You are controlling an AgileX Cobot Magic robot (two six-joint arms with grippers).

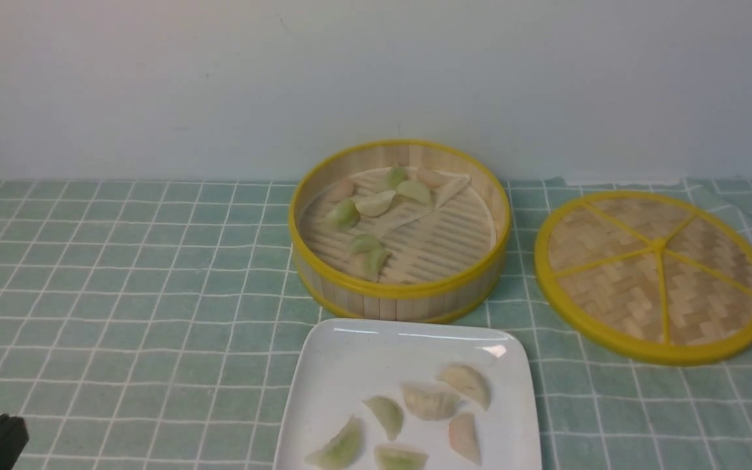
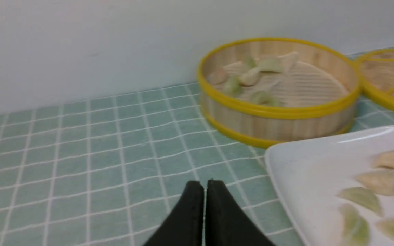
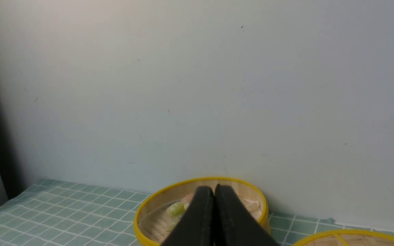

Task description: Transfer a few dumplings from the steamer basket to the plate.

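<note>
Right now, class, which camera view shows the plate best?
The front view: the plate shows nearly whole, with six dumplings on it; only its near edge is cut off. The left wrist view catches just one side of it. The right wrist view misses it entirely.

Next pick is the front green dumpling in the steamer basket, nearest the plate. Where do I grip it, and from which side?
Come straight down from above: the steamer basket wall blocks any side approach. Pinch that dumpling across its plump middle, fingers either side of the pleated ridge. It touches a neighbour, so go carefully there.
</note>
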